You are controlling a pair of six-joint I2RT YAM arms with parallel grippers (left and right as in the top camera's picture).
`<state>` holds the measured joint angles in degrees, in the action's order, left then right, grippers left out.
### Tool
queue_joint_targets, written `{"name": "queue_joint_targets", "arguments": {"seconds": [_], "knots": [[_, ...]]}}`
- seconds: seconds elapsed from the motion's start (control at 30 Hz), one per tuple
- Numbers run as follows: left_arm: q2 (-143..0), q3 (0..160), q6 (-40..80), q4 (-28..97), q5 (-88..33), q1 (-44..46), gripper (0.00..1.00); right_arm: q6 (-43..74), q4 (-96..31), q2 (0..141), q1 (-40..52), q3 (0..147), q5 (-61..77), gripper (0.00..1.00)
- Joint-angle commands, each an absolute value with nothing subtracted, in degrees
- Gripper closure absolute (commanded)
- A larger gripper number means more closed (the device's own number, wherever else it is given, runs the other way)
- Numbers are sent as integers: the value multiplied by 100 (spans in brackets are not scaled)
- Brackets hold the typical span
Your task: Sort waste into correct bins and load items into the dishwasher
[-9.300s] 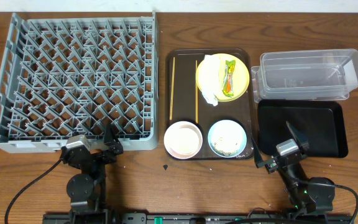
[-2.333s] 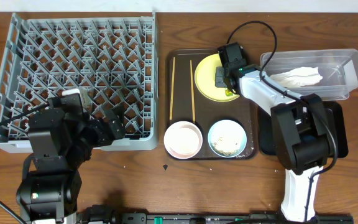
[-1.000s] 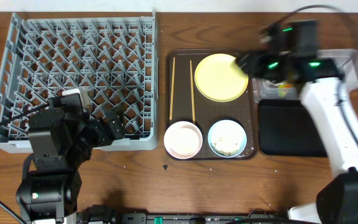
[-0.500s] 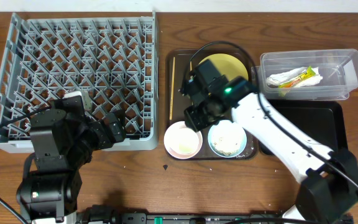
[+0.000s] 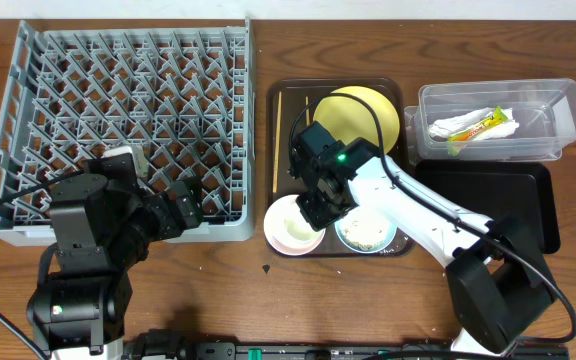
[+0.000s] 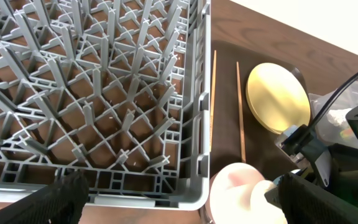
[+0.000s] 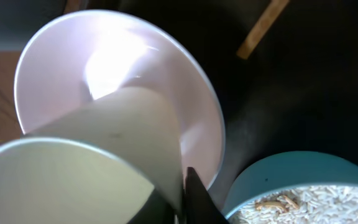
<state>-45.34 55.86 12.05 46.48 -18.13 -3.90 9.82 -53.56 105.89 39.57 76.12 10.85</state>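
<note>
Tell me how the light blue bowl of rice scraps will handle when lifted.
The light blue bowl looks rigid, its rim cleanly round. Loose rice scraps would likely spill if it tilts. Its smooth rim may slip.

Robot lab bench, staged as a dish-clearing station. Plain wooden table [image 5: 228, 290], left arm [image 5: 83, 230] and right arm [image 5: 418, 210] based at the front edge by a black rail [image 5: 268, 352], loose cables [image 5: 8, 198] trailing. Kitchen props only: grey dish rack [image 5: 118, 120], brown serving tray [image 5: 293, 110] of used tableware, clear tub [image 5: 558, 110], black tray [image 5: 508, 200].
</note>
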Motion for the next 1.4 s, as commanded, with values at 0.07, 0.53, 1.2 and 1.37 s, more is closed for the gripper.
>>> {"name": "queue_joint_targets", "arguments": {"seconds": [0.07, 0.53, 1.2, 1.37], "knots": [[-4545, 5671, 1411, 4469, -2290, -368, 2, 976, -5356, 10090, 3623, 7990, 1151, 99], [-5924, 5671, 2569, 2547, -6606, -497, 2, 414, -2714, 9623, 1710, 8451, 6591, 99], [-6462, 5671, 3076, 1253, -8853, -469, 12, 429, -1743, 9625, 2766, 8451, 6965, 99], [-6462, 5671, 3076, 1256, -9002, -338, 23, 639, -1557, 9625, 2845, 8451, 6705, 99]]}}
